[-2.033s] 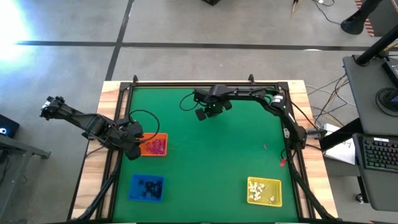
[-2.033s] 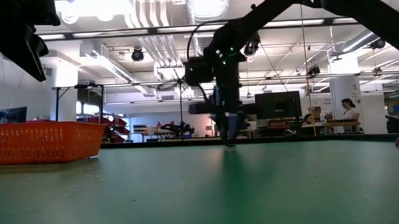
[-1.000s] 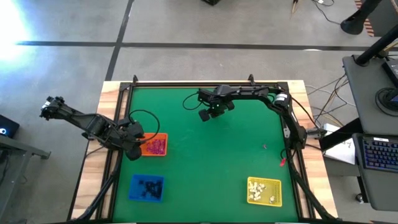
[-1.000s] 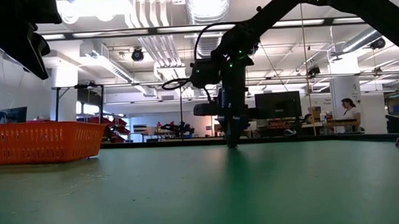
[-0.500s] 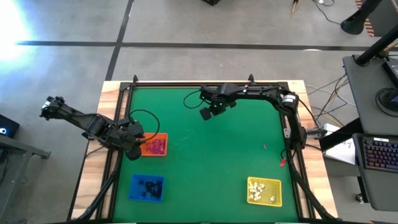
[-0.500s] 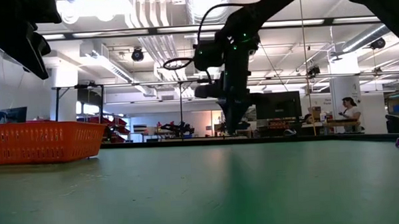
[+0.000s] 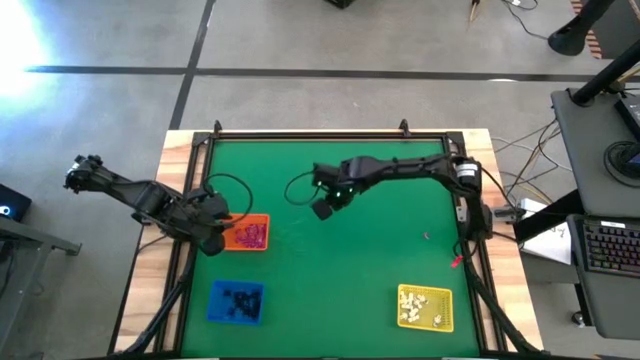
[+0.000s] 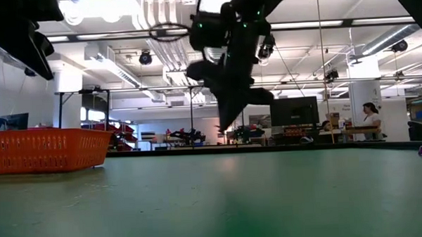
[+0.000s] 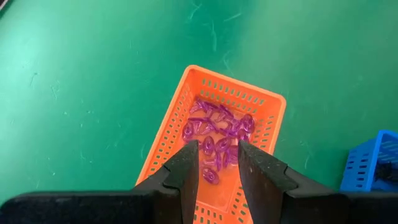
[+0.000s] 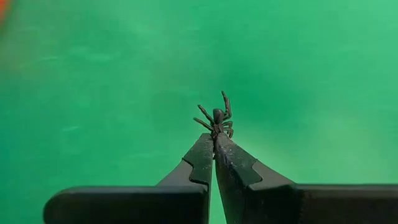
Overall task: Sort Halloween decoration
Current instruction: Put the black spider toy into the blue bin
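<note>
The right gripper hangs above the middle of the green table, toward its far edge, its fingers pinching a black spider trinket. The left gripper hovers over the orange tray near the table's left edge, fingers spread, purple trinkets lying inside the tray.

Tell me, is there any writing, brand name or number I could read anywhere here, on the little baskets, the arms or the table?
No readable text in any view.
Orange tray, blue tray, yellow tray: plain, no labels.
Green table: bare of print.
Right gripper, shut on a black spider, and left gripper: no markings.
Room behind the table: no sign there can be made out.
</note>
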